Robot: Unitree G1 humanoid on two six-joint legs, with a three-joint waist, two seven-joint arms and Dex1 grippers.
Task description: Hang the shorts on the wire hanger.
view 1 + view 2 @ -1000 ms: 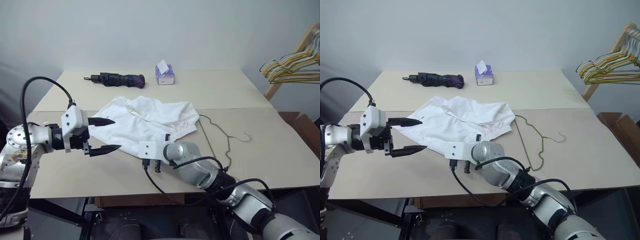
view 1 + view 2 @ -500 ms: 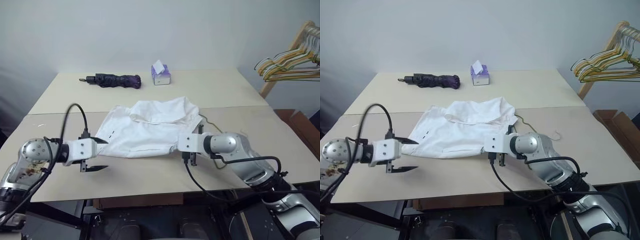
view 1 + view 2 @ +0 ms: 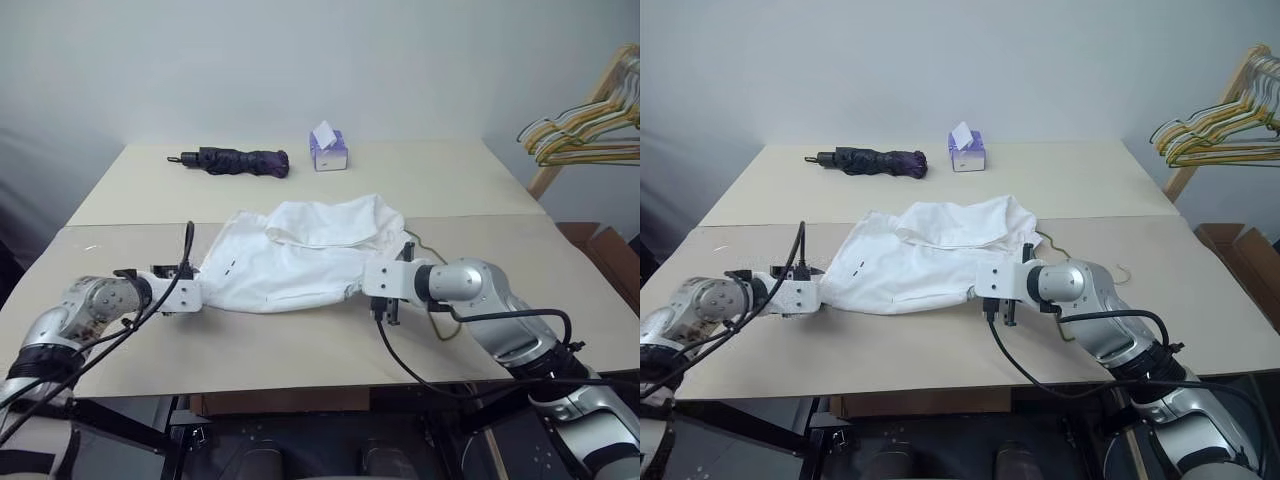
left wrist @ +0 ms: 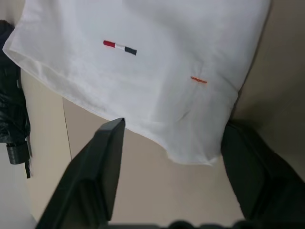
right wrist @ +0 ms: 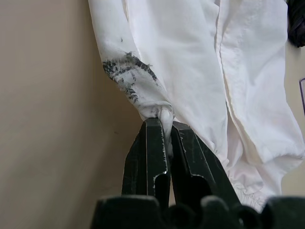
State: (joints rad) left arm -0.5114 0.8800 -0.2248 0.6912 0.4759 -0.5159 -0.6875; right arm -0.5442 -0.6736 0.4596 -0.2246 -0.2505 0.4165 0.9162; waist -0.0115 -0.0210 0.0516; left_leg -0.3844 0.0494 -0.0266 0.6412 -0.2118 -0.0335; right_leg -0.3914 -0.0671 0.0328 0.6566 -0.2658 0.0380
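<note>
The shorts (image 3: pixel 300 262) are pinched at their 4 o'clock corner by the right gripper (image 5: pixel 167 143), while the spread left gripper (image 4: pixel 167 157) straddles the 8 o'clock corner, apparently to stretch them flat.

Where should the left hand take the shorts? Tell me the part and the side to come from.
Probably the near left corner of the shorts, coming in low from the robot's left. That hem corner lies flat on the table between the left hand's fingers, while the right hand already pinches the opposite edge.
</note>
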